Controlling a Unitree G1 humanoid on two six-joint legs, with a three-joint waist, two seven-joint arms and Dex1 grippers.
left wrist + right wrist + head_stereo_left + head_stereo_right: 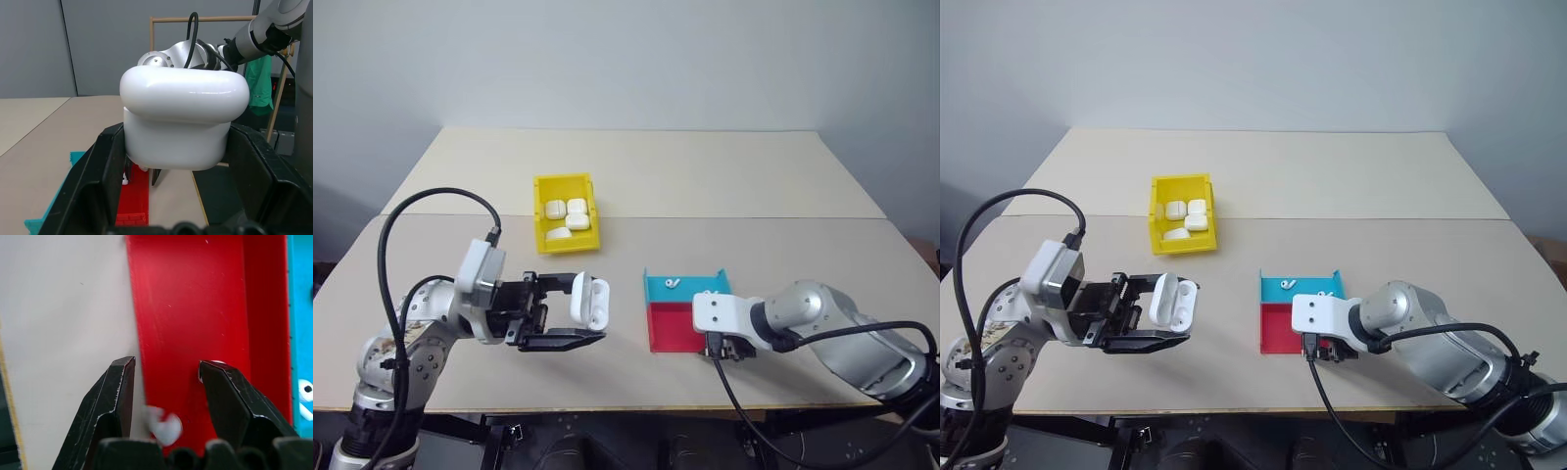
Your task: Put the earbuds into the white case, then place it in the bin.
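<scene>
Left claw (570,311) is clamped on the open white case (589,301). In the right wrist view, the right claw (166,382) stands apart over the red tray (195,298), a white earbud (165,426) between its fingers.

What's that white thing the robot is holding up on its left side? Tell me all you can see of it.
It is the white case, a small, glossy, rounded pebble of smooth plastic. Its hinged lid stands flipped open, so it reads as two rounded halves. It is raised above the table, gripped between the two black fingers of the left hand, which is closed on its sides. Nothing else touches it. I cannot tell whether anything is inside.
</scene>
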